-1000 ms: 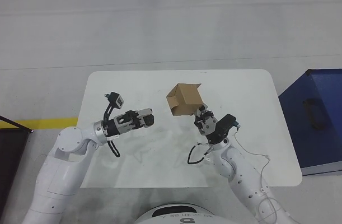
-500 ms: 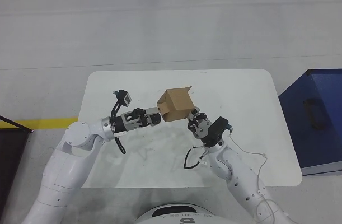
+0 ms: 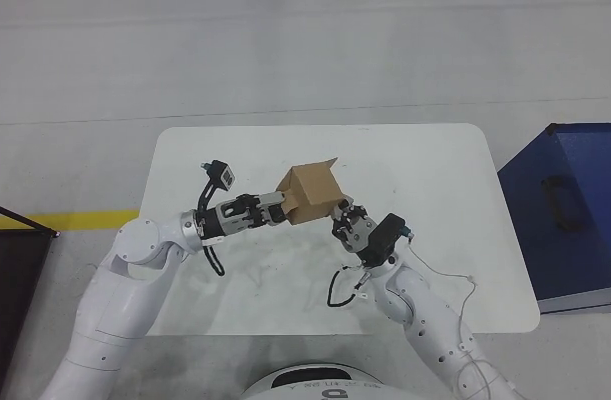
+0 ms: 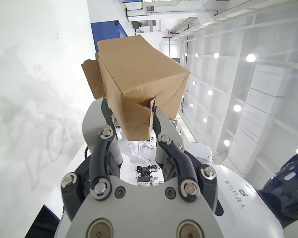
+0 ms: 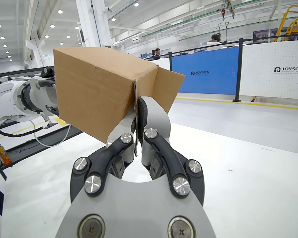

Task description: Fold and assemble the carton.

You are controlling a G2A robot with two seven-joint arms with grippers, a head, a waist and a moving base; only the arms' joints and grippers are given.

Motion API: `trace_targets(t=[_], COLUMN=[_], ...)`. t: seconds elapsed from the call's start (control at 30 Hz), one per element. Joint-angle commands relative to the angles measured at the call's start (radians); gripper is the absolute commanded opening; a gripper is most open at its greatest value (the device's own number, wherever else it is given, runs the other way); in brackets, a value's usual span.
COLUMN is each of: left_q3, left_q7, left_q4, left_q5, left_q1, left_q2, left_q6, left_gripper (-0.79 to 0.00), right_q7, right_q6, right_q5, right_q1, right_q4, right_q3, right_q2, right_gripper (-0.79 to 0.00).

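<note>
A brown cardboard carton [image 3: 310, 188] hangs above the middle of the white table [image 3: 435, 160], held between both arms. In the left wrist view the carton [image 4: 139, 75] has a loose flap to one side, and my left gripper [image 4: 132, 112] straddles a folded corner flap at its end, one finger on each side. My left gripper [image 3: 275, 208] meets the carton from the left. My right gripper [image 5: 137, 107] is shut on a thin edge of the carton [image 5: 94, 90] where a flap sticks out. It sits at the carton's right, near corner [image 3: 345, 215].
A blue bin [image 3: 575, 215] stands on the floor right of the table. A black frame [image 3: 5, 260] stands on the floor at the left. Bare table surface lies all around the arms.
My left gripper has moved right and come onto the carton's left end. My right gripper has carried the carton left and slightly toward the near edge, turning it a little.
</note>
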Motion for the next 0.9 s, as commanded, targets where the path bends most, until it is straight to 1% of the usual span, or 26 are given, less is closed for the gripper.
trace_targets(t=[0.0, 0.2, 0.4, 0.6, 0.87], left_q3=[-0.012, -0.016, 0.005, 0.021, 0.028], left_q7=[-0.010, -0.014, 0.003, 0.015, 0.025], left_q4=[0.008, 0.005, -0.006, -0.005, -0.013], left_q5=[0.004, 0.014, 0.011, 0.028, 0.031], left_q1=[0.013, 0.031, 0.019, 0.012, 0.006], left_q2=[0.003, 0.006, 0.003, 0.002, 0.002], left_q6=[-0.008, -0.006, 0.001, 0.021, 0.039], left_gripper=[-0.434, -0.437, -0.437, -0.474, -0.477], right_q7=[-0.002, 0.002, 0.013, 0.015, 0.019], right_q6=[-0.004, -0.009, -0.012, -0.005, 0.009], right_q5=[0.009, 0.019, 0.005, -0.011, -0.066], right_q1=[-0.002, -0.006, -0.008, -0.016, -0.026], right_q4=[0.000, -0.003, -0.014, -0.023, -0.036], right_q3=[0.005, 0.010, 0.001, -0.001, -0.005], right_q2=[0.000, 0.001, 0.000, 0.001, 0.004], right_gripper=[-0.785, -0.785, -0.785, -0.785, -0.785])
